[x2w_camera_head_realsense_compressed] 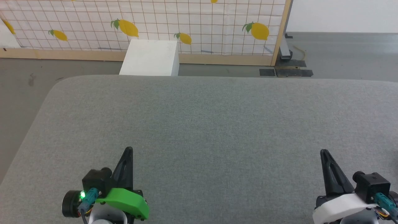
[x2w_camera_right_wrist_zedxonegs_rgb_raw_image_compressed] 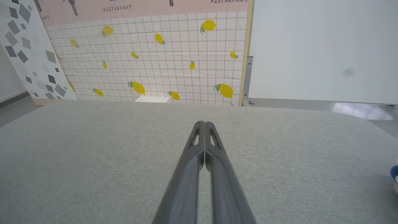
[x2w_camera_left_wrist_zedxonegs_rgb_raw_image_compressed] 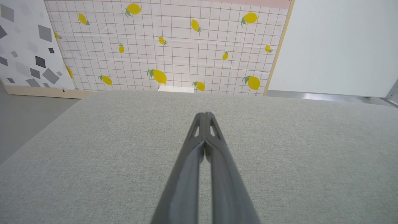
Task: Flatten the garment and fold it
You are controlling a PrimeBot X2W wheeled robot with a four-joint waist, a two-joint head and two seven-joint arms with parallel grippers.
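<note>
A sliver of bright blue fabric with white under it, the garment (x2w_camera_right_wrist_zedxonegs_rgb_raw_image_compressed: 395, 174), peeks in at the right edge of the right wrist view; the rest of it is out of view. My left gripper (x2w_camera_head_realsense_compressed: 128, 150) hovers well above the near left of the grey fabric surface (x2w_camera_head_realsense_compressed: 217, 124), shut with nothing between its fingertips (x2w_camera_left_wrist_zedxonegs_rgb_raw_image_compressed: 205, 115). My right gripper (x2w_camera_head_realsense_compressed: 324, 152) sits at the near right, also shut and empty, its tips (x2w_camera_right_wrist_zedxonegs_rgb_raw_image_compressed: 204, 123) pressed together. The blue sliver lies far to the right of the right gripper.
A white box (x2w_camera_head_realsense_compressed: 150, 57) stands on the floor beyond the surface's far edge, before a lemon-print grid panel (x2w_camera_head_realsense_compressed: 186, 25) with a wooden frame. Dark mats (x2w_camera_head_realsense_compressed: 286, 72) lie on the grey floor at the far right. The surface's left corner is rounded.
</note>
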